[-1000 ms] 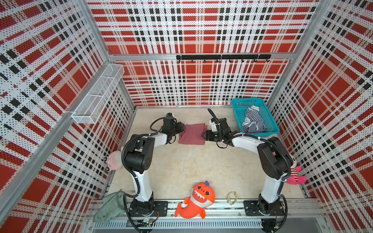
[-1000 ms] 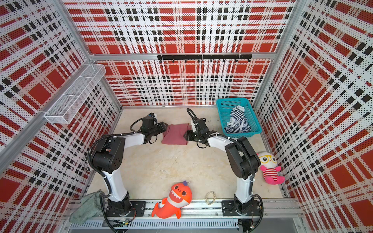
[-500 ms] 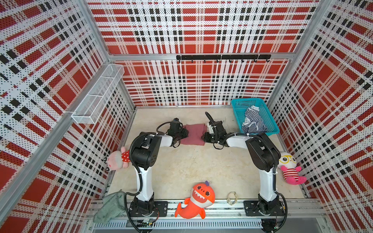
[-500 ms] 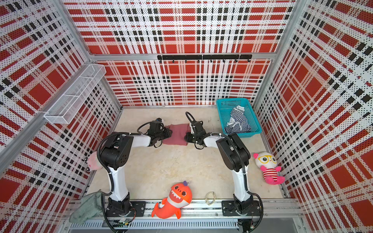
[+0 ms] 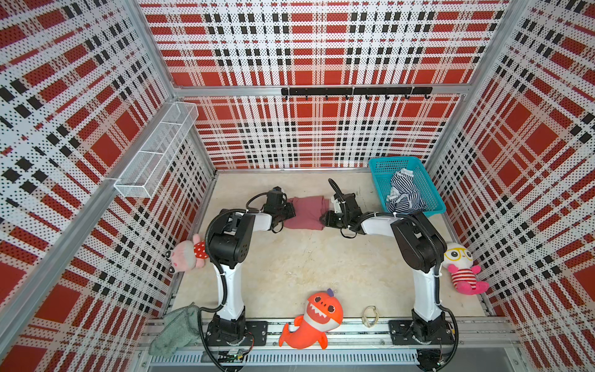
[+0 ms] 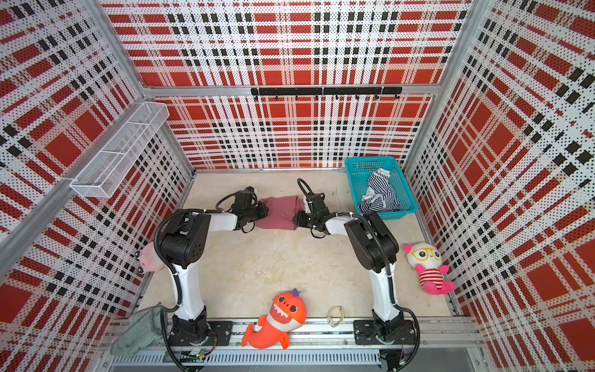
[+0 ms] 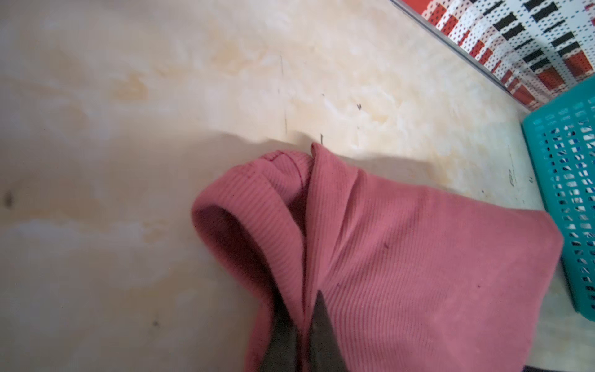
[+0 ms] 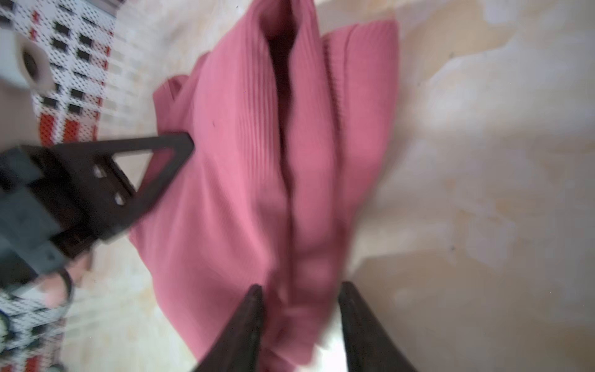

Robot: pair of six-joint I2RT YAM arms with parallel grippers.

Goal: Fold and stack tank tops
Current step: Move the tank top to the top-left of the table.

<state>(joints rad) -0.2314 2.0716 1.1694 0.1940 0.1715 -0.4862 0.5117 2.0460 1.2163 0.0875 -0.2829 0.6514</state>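
The maroon-pink tank top (image 5: 306, 214) (image 6: 279, 214) lies folded at the back middle of the table. My left gripper (image 5: 288, 211) (image 7: 302, 309) is shut on a ridge of its fabric at the left edge. At the right edge sits my right gripper (image 5: 325, 219) (image 8: 301, 290), open, its jaws astride a bunched fold and a gap showing beside one finger. The right wrist view also shows the left gripper's finger (image 8: 180, 146) on the cloth. The striped tank top (image 5: 402, 193) (image 6: 380, 193) lies crumpled in the teal basket (image 5: 394, 160) (image 7: 566, 199).
An orange shark plush (image 5: 317, 319) and a pale ring (image 5: 370, 317) lie at the front edge. A pink plush (image 5: 186, 254) sits left, a white plush with glasses (image 5: 460, 267) right. A grey-green cloth (image 5: 177, 331) hangs at the front left corner. A wire shelf (image 5: 157, 154) juts from the left wall.
Both grippers moved in against the maroon-pink tank top's side edges. The left gripper shut on the fabric. The right gripper narrowed, then widened again.
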